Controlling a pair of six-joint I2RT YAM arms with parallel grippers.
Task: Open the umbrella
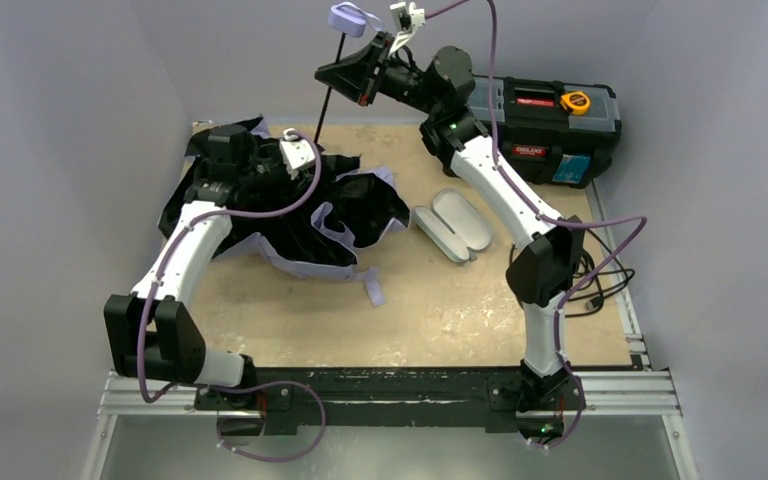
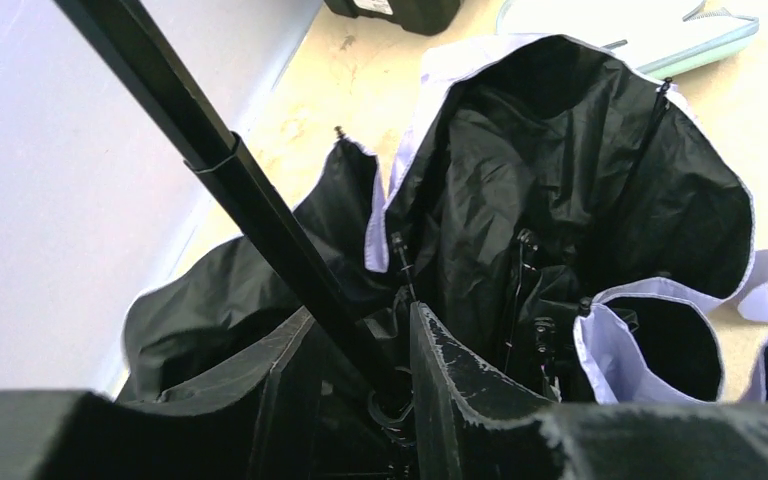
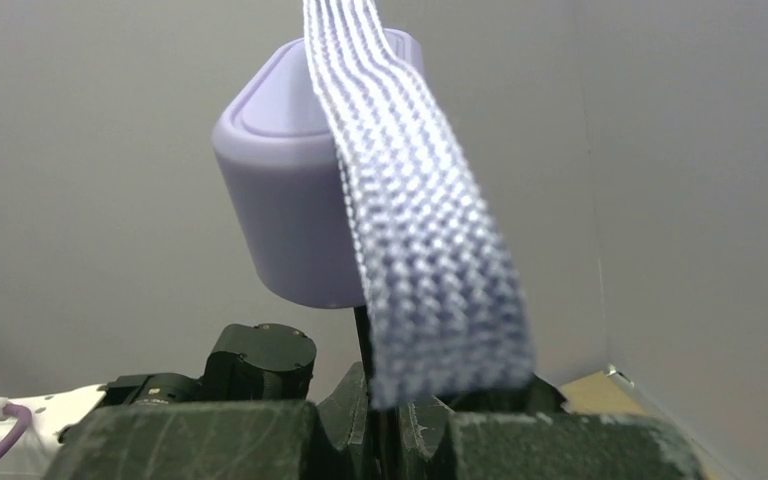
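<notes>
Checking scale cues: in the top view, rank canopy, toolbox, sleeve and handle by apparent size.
1. Canopy, crumpled, widest spread.
2. Toolbox.
3. Sleeve.
4. Handle, smallest, though raised nearer the camera.

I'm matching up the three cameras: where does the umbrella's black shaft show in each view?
Top external: shaft slants from raised handle down to canopy, upper middle.
Left wrist: shaft runs diagonally from top left into the left gripper.
Right wrist: short stub beneath handle, bottom centre.
Shared landmark: handle, in top and right wrist.
</notes>
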